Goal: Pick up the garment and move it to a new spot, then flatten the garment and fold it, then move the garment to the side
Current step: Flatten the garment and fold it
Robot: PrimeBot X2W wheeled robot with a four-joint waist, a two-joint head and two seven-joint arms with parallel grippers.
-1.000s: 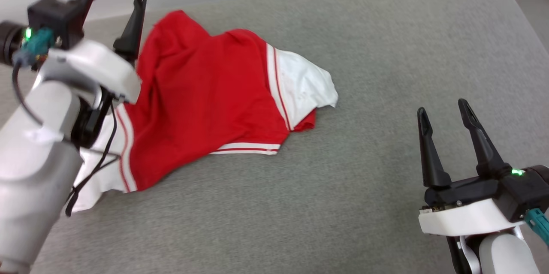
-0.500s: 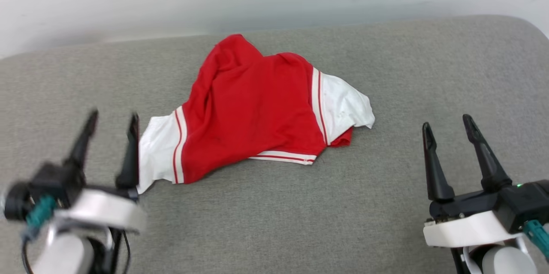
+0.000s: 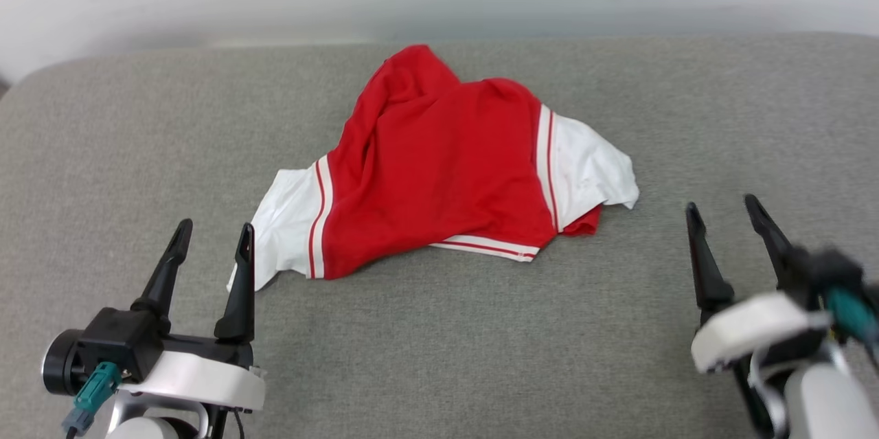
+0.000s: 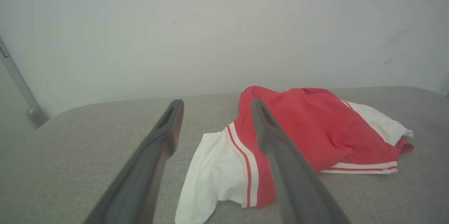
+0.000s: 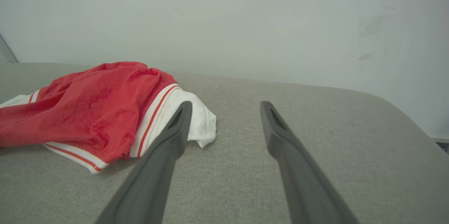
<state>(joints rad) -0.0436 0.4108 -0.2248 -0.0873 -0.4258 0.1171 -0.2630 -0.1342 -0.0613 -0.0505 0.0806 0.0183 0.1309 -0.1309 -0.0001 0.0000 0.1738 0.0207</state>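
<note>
We see the garment (image 3: 439, 171) lying crumpled mid-way across the grey padded worktop (image 3: 439, 343), held by neither gripper. Our left gripper (image 3: 215, 224) hovers open near its white sleeve. Our right gripper (image 3: 720, 203) is open too, further off.

Each gripper is built from two long, dark, tapered fingers (image 4: 154, 168), and a narrow slot is cut near every tip. On the left gripper (image 3: 216, 224) the fingers are set in a black block (image 3: 123, 350). Below the block a curved white collar (image 3: 199, 380) is fitted, left of the block a round black cap (image 3: 58, 370) is seen, and below the block a teal plug (image 3: 93, 391) is attached. The right gripper (image 3: 721, 203) is blurred, though the same collar and plug can be made out.
</note>
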